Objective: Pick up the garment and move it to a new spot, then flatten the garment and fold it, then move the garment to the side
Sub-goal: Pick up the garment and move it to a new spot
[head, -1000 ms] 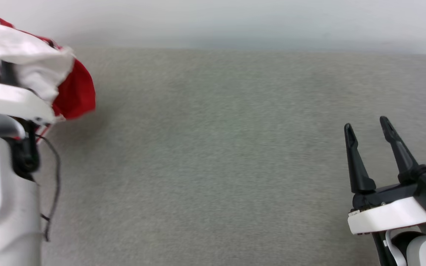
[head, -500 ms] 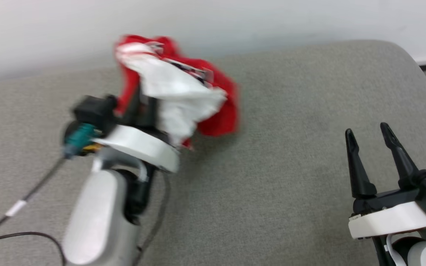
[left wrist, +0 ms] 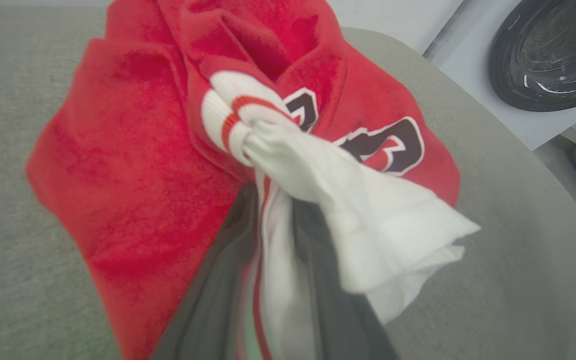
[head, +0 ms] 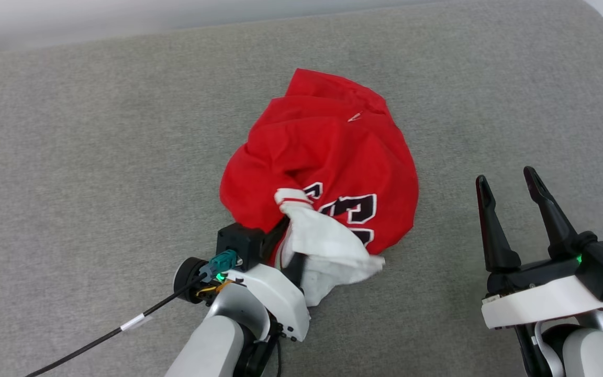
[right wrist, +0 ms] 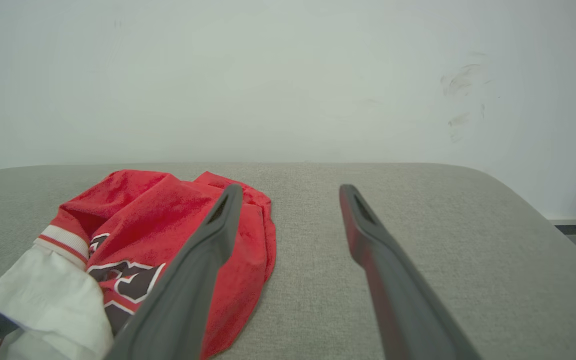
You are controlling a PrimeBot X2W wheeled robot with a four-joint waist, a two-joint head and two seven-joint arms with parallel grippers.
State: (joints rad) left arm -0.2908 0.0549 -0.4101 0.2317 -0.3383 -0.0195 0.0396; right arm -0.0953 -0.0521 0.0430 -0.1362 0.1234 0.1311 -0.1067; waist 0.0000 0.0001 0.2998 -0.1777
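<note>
The left end effector (head: 287, 238), at the near middle, is clamped on a bunched white sleeve (left wrist: 368, 235), and cloth hides its fingertips. At the near right, the right end effector (head: 505, 177) hovers with its 2 fingers apart, holding nothing. The garment (head: 327, 157) lies crumpled on the grey fabric surface (head: 71, 131), heaped from the grip toward the far side. Folds cut off its black, white-outlined print (head: 351, 207), so it cannot be read whole.
</note>
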